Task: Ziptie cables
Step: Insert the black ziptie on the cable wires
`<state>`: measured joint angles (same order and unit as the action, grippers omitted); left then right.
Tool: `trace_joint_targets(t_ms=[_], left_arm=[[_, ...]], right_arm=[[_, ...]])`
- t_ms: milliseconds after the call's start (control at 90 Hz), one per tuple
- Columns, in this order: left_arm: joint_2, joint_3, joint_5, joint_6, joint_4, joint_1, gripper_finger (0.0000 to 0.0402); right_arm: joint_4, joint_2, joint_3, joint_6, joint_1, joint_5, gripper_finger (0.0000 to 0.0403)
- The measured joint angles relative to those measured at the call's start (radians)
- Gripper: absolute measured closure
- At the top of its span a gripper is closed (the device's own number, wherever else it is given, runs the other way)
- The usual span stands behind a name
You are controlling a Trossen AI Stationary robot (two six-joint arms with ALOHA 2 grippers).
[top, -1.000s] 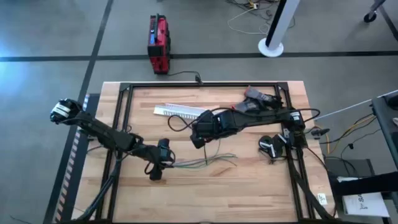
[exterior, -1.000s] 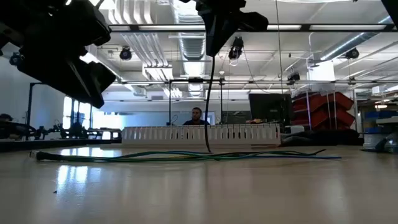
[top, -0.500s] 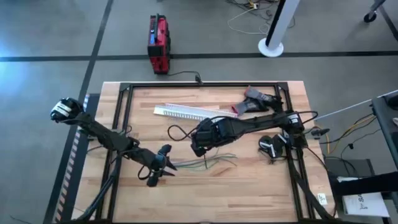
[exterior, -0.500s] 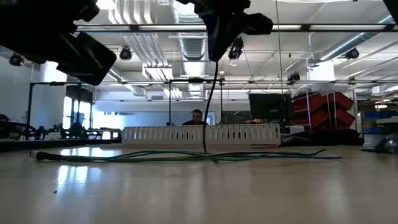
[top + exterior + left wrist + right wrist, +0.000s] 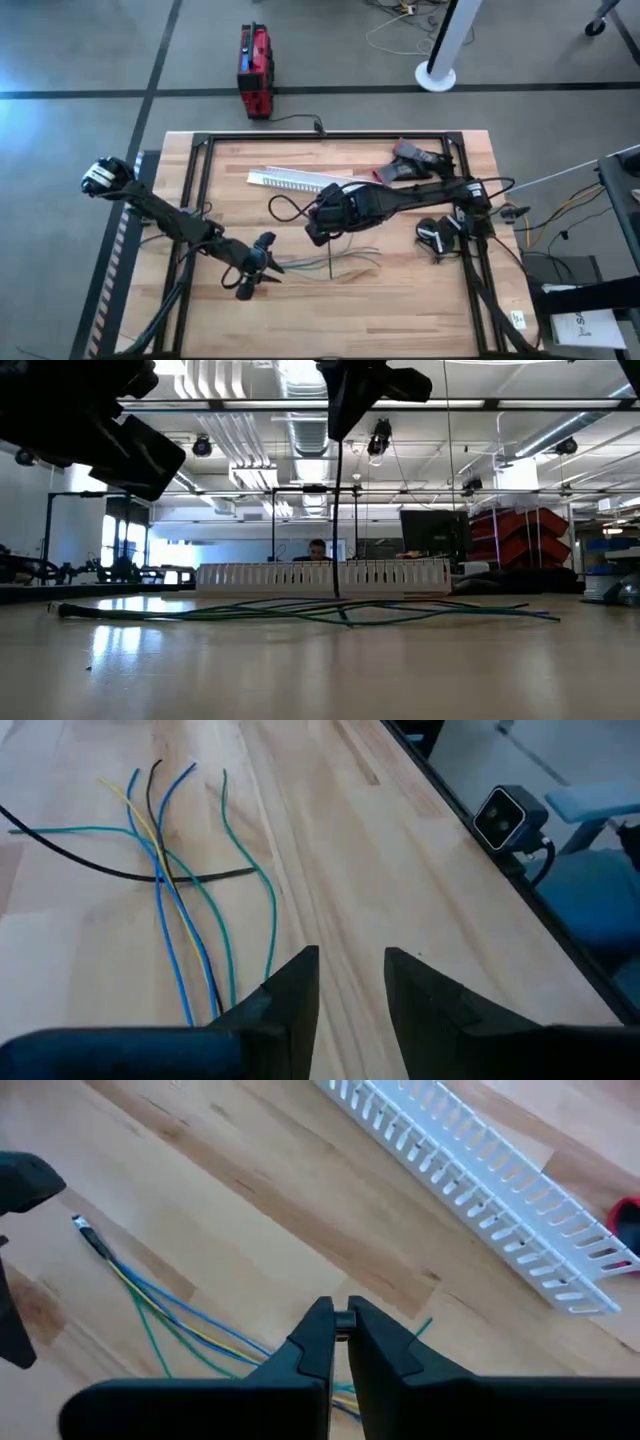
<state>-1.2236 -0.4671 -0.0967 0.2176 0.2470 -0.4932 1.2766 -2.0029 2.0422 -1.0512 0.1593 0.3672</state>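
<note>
Pale butcher-block wood fills my overhead view, and on that surface [image 5: 400, 300] the cables [image 5: 345, 258] lie fanned out near the middle. My left gripper [image 5: 262, 262] sits at their near-left end, close to the bundled tips. My right gripper [image 5: 318, 222] hangs over the cables just beyond them, and the ziptie [image 5: 330, 265] shows as a thin dark line crossing the wires below it. A white slotted channel [image 5: 300, 180] lies farther back, apart from the wires.

From the level camera I see the cables [image 5: 300, 610] flat along the surface, spread wider toward the right. The ziptie [image 5: 337, 520] hangs straight down from the right gripper [image 5: 350, 400] at the top edge, its lower end reaching down to the wires. The channel [image 5: 320, 575] stands behind. The left arm [image 5: 90, 430] is a dark mass at upper left, above the surface.

Through the left wrist camera, my left gripper [image 5: 350, 982] shows a moderate gap between its fingers with nothing in it; blue, green, yellow and black cables [image 5: 180, 890] lie ahead, with the ziptie's black line [image 5: 120, 870] across them.

Through the right wrist camera, my right gripper [image 5: 340, 1325] is pinched nearly closed on the small head of the ziptie [image 5: 342, 1320]. Cables [image 5: 170, 1315] run beneath, and the channel [image 5: 480, 1190] lies beyond.
</note>
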Motion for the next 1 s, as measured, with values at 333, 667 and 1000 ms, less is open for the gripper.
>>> trace_joint_targets(t_ms=[333, 667, 1000], left_arm=[[0.0, 0.0, 0.0, -0.028, 0.01, -0.019, 0.0303], [-0.1, 0.0, 0.0, -0.053, 0.153, -0.022, 0.0303], [-0.285, -0.058, 0.001, -0.117, 0.19, -0.024, 0.0303]], right_arm=[[-0.001, 0.019, 0.0, -0.003, 0.0, 0.016, 0.0396], [0.001, -0.006, -0.002, -0.028, 0.012, -0.062, 0.0396], [0.013, 0.006, -0.003, -0.031, 0.013, -0.068, 0.0396]])
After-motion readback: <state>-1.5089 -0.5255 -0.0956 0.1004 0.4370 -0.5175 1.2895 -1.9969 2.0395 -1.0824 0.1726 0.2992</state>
